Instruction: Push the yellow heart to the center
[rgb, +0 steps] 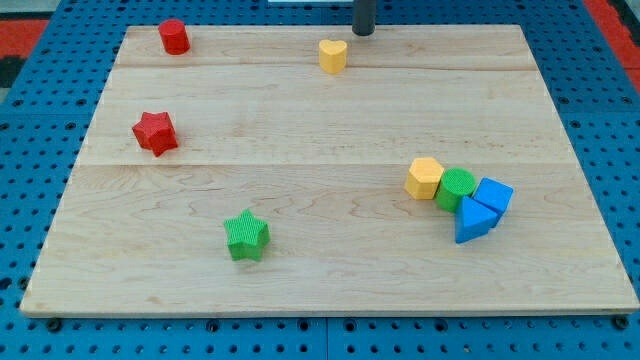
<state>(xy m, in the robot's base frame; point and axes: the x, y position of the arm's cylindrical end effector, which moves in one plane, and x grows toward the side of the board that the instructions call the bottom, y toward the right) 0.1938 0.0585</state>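
Note:
The yellow heart (333, 55) lies near the top edge of the wooden board (320, 130), a little right of the middle. My tip (363, 32) stands at the board's top edge, just up and to the right of the heart, a small gap apart from it. The rod rises out of the view's top.
A red block (174, 36) sits at the top left and a red star (155, 133) at the left. A green star (247, 236) lies at bottom centre-left. At the right, a yellow block (424, 178), green cylinder (456, 188), blue block (493, 194) and blue triangle (473, 221) cluster together.

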